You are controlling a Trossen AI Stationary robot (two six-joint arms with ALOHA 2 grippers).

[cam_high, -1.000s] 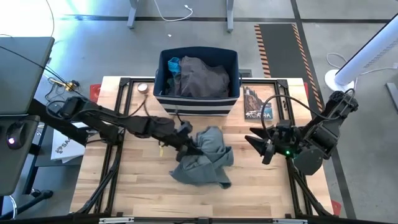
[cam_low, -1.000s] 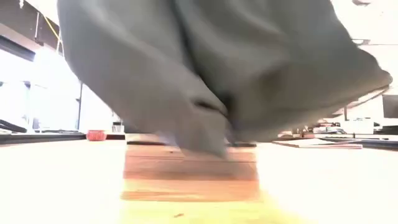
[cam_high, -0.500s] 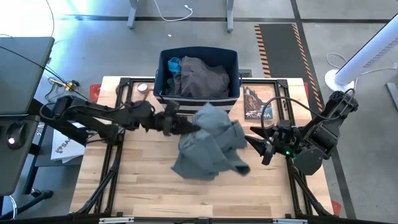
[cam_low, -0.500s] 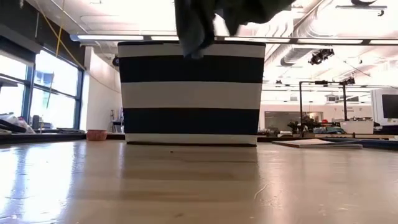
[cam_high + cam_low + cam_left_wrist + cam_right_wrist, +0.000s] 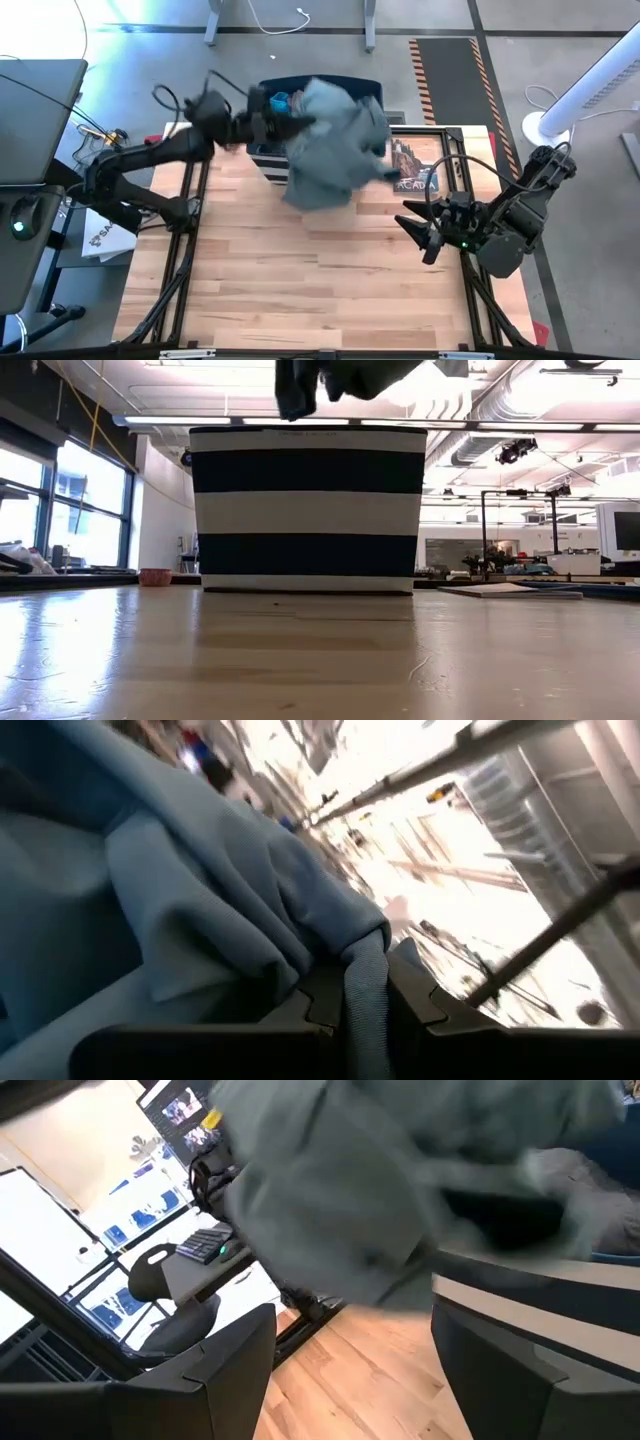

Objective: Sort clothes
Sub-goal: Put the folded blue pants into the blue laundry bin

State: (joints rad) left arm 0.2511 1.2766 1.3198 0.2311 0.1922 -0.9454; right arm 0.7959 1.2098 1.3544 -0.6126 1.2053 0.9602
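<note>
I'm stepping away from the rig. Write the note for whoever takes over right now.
Left gripper: jaws shut on the soft grey-green fabric shirt, held in the air over the front edge of the navy bin with white stripes.
Right gripper: jaws open, empty, waiting at the table's right side.
Done: dark grey-brown garment already lies in the bin.
Left: release the shirt into the bin.

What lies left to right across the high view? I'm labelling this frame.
Left gripper clamping the grey-green fabric shirt over the navy striped bin → colourful flat book → open right gripper at the wooden table's right side.
</note>
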